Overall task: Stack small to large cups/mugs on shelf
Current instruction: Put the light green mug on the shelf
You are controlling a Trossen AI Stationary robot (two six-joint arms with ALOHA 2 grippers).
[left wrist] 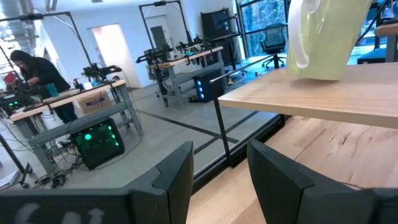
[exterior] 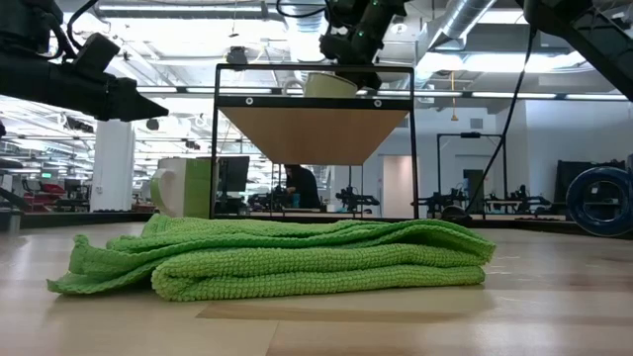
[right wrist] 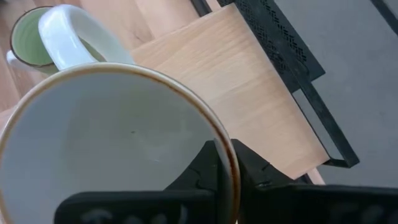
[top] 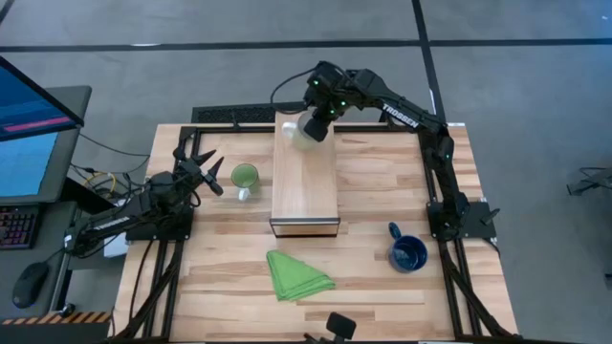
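Item one, nearest the low camera: a folded green knitted cloth, lying at six o'clock on the slatted wooden tabletop; not task stock.

Item two: the small pale yellow-green ceramic mug, pinched by its rim between the right gripper fingers, one inside the wall, one outside, over the far twelve-o'clock end of the long light-wood box shelf. I judged the step to be setting it down; doing it well called for a level, slow descent until the base met the board, square on the end so two larger mugs fit behind.

Item three: the light green mug with white handle, at nine o'clock beside the shelf, on the tabletop, just ahead of the left gripper, whose fingers stood parted and empty.

Item four: the larger dark blue mug, at four o'clock, well apart.
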